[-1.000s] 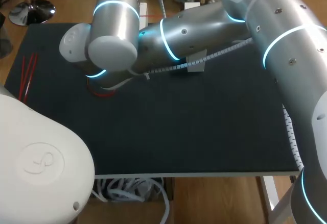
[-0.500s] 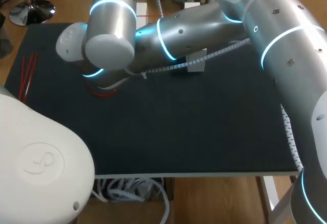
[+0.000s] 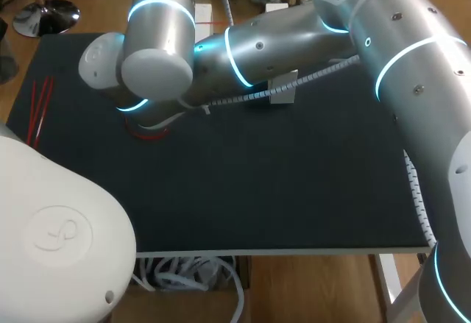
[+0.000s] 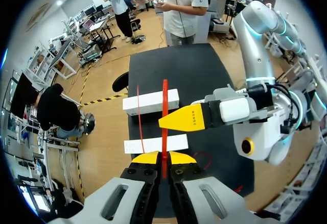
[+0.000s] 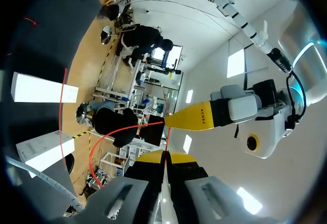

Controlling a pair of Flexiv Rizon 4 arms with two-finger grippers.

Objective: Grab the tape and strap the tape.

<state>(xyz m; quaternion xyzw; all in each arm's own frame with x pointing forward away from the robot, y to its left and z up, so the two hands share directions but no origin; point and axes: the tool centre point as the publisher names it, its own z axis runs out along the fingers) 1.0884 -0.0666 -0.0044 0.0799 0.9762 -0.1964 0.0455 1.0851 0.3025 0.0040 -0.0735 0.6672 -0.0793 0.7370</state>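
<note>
The left gripper point(image 4: 163, 158) is pinched tight on a strip of red tape point(image 4: 164, 101), which runs straight out ahead of it. The right gripper point(image 5: 164, 156) is clamped on the same tape further along. Two white blocks point(image 4: 152, 102) sit behind the tape.

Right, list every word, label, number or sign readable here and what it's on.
Nothing reads clearly.
Yellow fingertip of the right hand: short dark print, too small.
Yellow fingertip of the left hand: same, too small.
White block nearer the right hand: faint grey marks, blurred.
White robot housing: embossed swirl sign, no letters.
Red strap: no print.
</note>
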